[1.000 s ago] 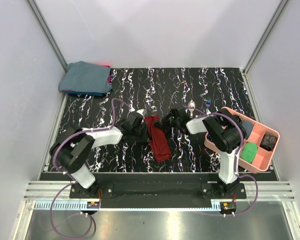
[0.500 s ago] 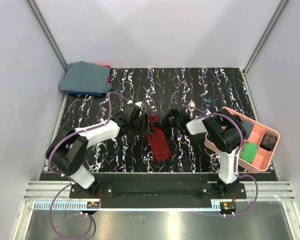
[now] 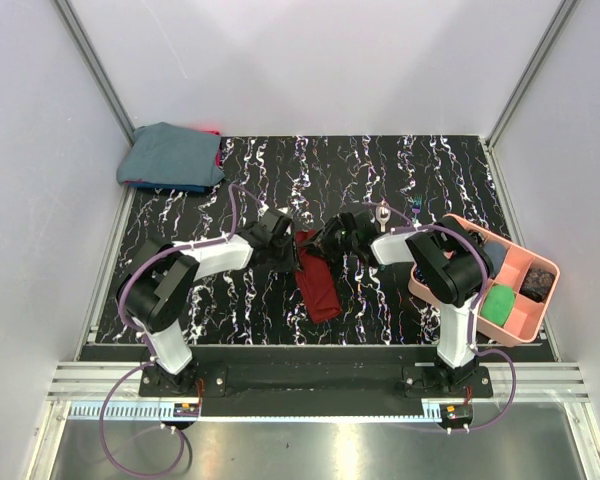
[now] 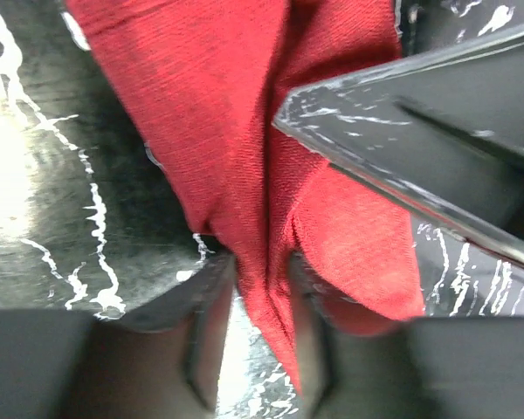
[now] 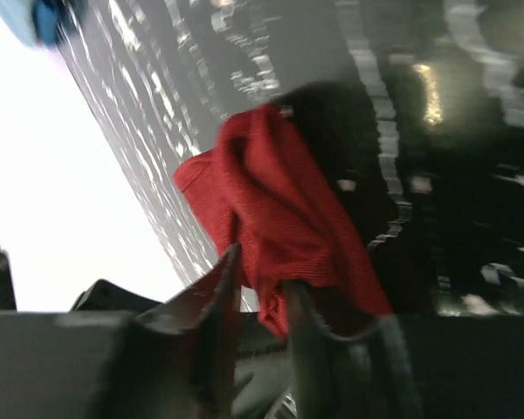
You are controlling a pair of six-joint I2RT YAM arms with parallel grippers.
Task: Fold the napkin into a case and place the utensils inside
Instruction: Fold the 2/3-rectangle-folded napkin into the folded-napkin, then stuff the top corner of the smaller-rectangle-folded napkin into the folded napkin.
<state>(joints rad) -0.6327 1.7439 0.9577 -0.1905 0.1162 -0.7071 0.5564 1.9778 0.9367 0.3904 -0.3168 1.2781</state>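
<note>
Where the left gripper (image 3: 286, 246) clamps, napkin (image 3: 318, 285) is hidden

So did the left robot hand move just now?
Yes. The left gripper slid slightly forward, clamping the dark red cloth napkin.

A black tabletop (image 3: 400, 170) veined with white spreads on all sides of the left gripper (image 3: 293, 248) and the right gripper (image 3: 318, 244). Pale grey walls (image 3: 310, 60) rise beyond and to either side of them, framed by slanting aluminium posts (image 3: 92, 65). Behind the grippers, a ribbed metal rail (image 3: 320, 385) edges a brushed steel shelf (image 3: 330, 450) that catches a soft glare.
</note>
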